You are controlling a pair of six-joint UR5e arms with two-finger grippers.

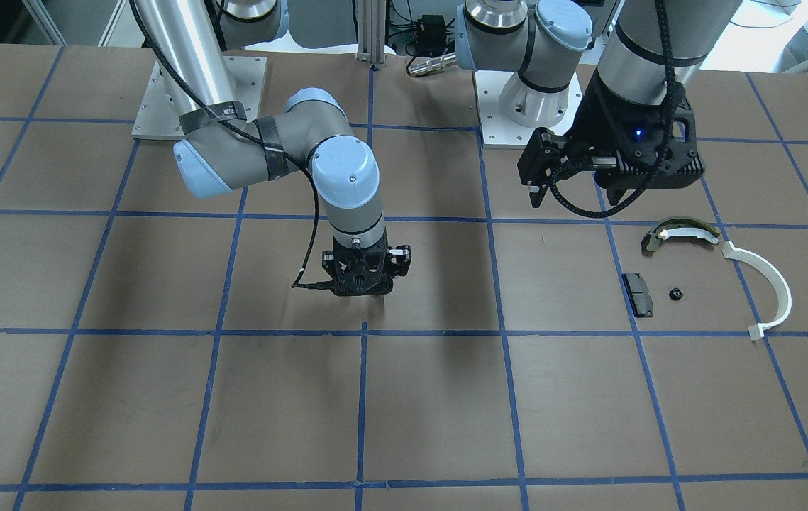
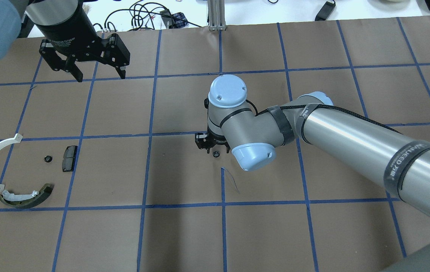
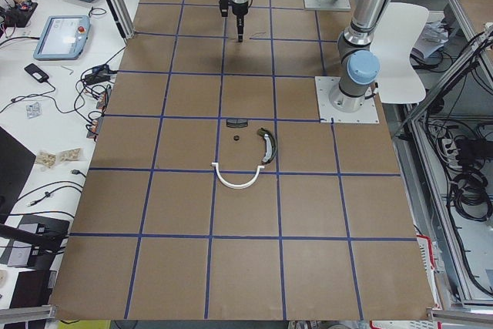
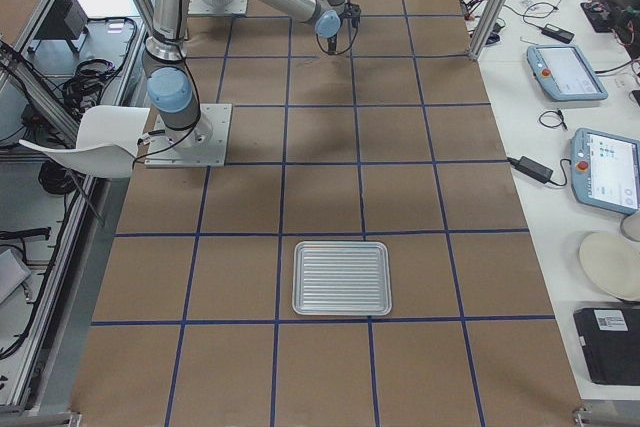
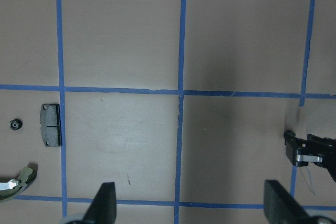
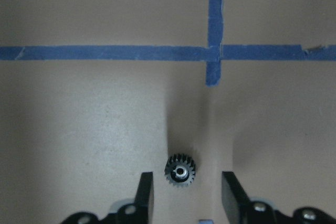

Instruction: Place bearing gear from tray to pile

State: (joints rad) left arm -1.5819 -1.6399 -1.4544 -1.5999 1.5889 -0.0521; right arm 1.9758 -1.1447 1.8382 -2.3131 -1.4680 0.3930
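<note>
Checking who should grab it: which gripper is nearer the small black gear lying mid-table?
Right. The right gripper straddles the gear, with one open finger on either side, neither touching it. The left gripper hangs raised and open, far off to the robot's left.

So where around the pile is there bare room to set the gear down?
Bare: the pocket inside the arc, bordered by shoe and pile's gear; also the wide stretch from pad to right gripper. Crowded: the slot between pile's gear and pad.

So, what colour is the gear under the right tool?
The gear is black; see right wrist view.
</note>
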